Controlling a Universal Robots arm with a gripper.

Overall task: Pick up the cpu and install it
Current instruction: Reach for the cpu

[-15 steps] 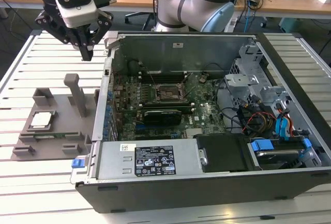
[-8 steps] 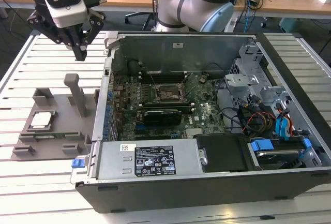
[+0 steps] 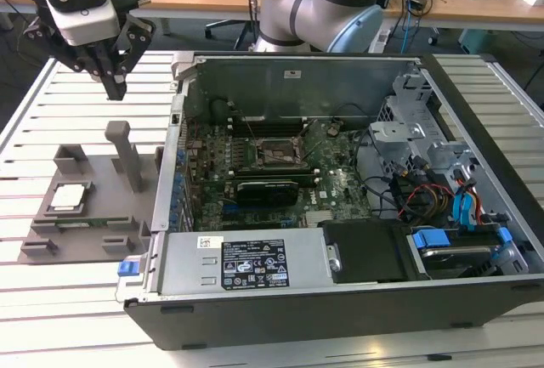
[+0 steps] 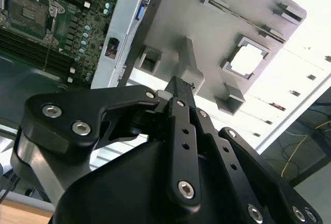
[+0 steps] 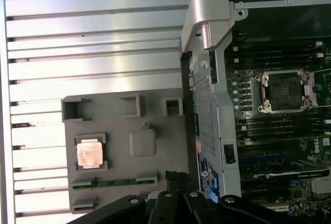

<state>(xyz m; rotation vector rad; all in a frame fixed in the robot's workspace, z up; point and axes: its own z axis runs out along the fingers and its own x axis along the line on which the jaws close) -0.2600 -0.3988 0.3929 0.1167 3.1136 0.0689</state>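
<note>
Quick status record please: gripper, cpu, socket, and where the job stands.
gripper: shut, empty, hanging above the holder tray near its upright post, touching nothing
cpu: lying flat in its recess on the holder tray, metal top up, apart from the gripper
socket: on the motherboard inside the open case, no chip in it
layout: holder tray sits on the slatted table at the exterior view's left of the case
progress: cpu not yet picked up
</note>
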